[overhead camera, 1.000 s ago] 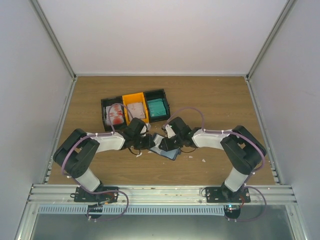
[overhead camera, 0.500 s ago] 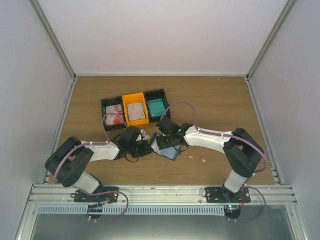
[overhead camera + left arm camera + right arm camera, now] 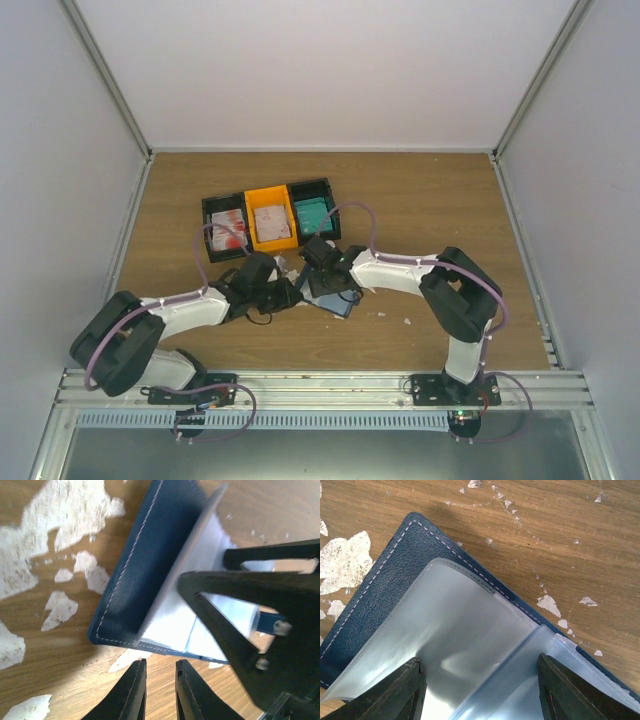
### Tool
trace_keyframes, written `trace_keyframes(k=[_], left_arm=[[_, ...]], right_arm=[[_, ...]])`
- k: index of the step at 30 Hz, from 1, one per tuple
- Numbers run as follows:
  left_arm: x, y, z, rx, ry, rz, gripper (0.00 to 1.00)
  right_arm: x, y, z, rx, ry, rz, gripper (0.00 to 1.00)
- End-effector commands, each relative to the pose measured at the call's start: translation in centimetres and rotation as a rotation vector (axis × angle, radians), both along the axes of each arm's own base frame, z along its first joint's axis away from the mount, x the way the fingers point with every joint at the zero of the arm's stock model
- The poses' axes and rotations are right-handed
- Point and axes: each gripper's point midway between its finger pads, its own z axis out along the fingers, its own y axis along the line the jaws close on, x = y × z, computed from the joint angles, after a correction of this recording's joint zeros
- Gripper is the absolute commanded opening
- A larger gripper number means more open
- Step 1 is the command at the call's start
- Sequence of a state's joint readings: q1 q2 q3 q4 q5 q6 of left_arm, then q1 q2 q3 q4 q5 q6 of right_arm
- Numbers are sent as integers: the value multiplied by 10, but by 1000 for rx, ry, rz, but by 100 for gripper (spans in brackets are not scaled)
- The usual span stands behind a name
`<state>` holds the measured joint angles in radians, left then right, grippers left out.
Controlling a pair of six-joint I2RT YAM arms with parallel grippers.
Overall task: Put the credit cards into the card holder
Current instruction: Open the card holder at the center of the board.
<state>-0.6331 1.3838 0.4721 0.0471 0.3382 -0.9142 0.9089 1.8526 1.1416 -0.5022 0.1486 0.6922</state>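
The navy card holder (image 3: pixel 338 301) lies open on the table; its clear sleeves (image 3: pixel 470 645) face up and one pale leaf (image 3: pixel 192 550) stands on edge. My right gripper (image 3: pixel 322 270) hangs right over the sleeves, open wide (image 3: pixel 480 661), with nothing gripped. My left gripper (image 3: pixel 293 293) sits at the card holder's left edge; its fingers stand a narrow gap apart (image 3: pixel 160 680) over bare wood, holding nothing. The credit cards lie in the bins: white with red (image 3: pixel 229 233), pinkish (image 3: pixel 272 222) and teal (image 3: pixel 313 213).
A row of three bins, black (image 3: pixel 208 222), orange (image 3: pixel 264 196) and black (image 3: pixel 326 187), stands just behind the grippers. White scraps (image 3: pixel 60 610) dot the wood around the card holder. The right gripper's black fingers (image 3: pixel 235 625) cross the left wrist view.
My right gripper has opened wide and stayed over the card holder. My left arm has drawn back toward the near left, and its fingers have parted slightly.
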Motion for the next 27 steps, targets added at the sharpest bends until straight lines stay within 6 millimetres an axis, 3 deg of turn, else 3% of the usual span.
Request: trace_keyframes(k=[1,9,13,16,21,27], left_arm=[[22,11,26,73,-126,23,24],[39,20,32,91,-140,19,39],[37,15,26,72,-109,-17,44],[33,9,21,51,-90,-46,48],[32,-3,13,13,-51,-98,45],[40,-12,8,3,-44,-112,34]], right_arm=[[-10,-16,-23,-80,20,41,61],[-16,-22,-21,-83,-48,407,62],[-14,-30,-15,-61,-55,493,62],[-3,-37,-4,-65,-70,462,62],[1,-21,19,15,-94,443,62],[1,-16,28,50,-87,393,60]])
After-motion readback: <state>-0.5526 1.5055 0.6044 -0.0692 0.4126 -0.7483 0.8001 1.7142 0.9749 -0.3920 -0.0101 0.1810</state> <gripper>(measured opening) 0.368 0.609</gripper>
